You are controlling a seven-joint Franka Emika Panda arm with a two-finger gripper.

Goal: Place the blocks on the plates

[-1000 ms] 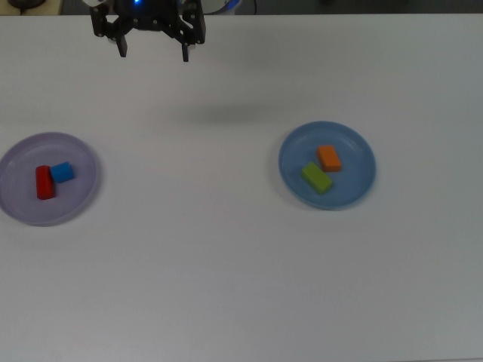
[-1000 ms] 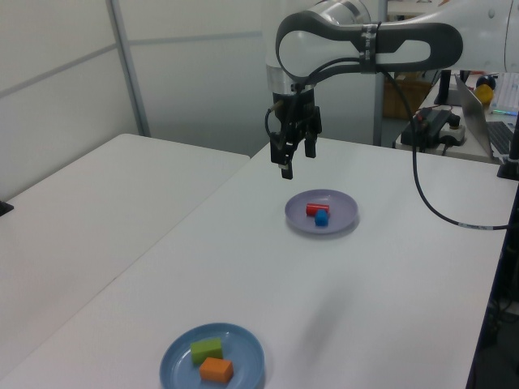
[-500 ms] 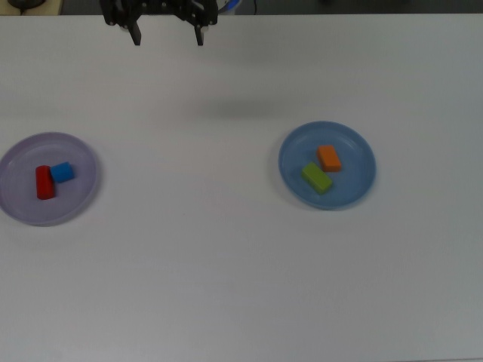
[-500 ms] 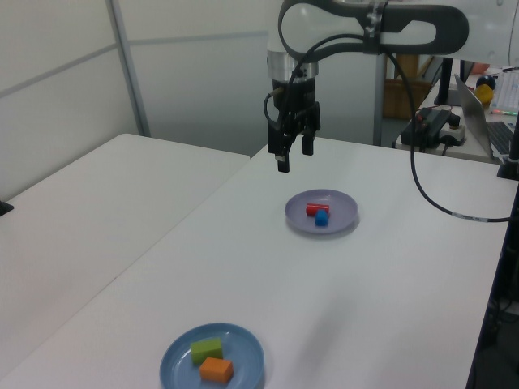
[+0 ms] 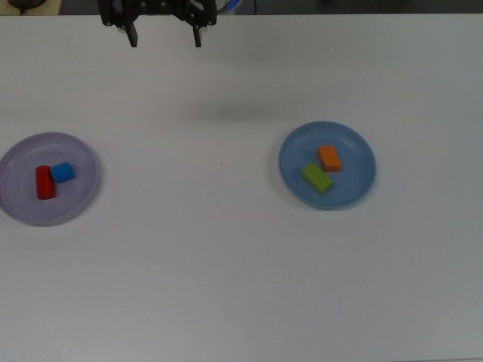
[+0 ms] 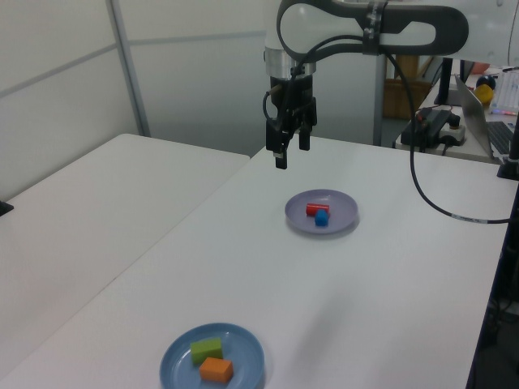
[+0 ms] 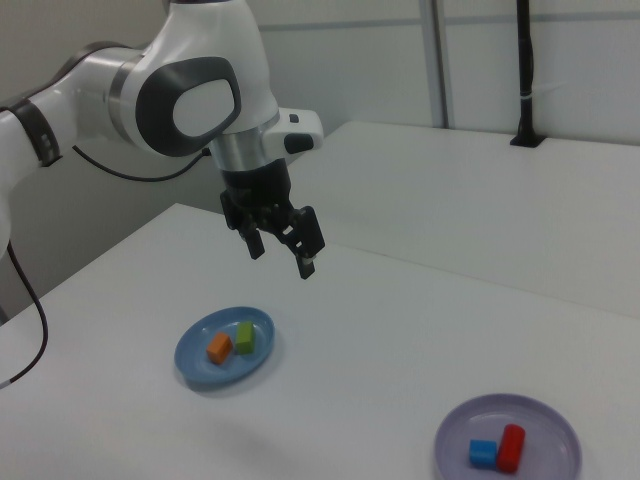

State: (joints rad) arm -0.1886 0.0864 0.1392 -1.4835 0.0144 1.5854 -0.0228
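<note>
White table (image 5: 226,286) under everything: your lavender plate (image 5: 15,200) at the top view's left carries the red block (image 5: 44,182) touching the blue block (image 5: 63,172). Your blue plate (image 5: 355,192), well apart at the top view's right, holds the orange block (image 5: 329,158) beside the green block (image 5: 317,178). Your gripper (image 5: 164,36) hangs high, fingers apart, holding nothing. A cable (image 6: 430,203) trails past in the left view.
</note>
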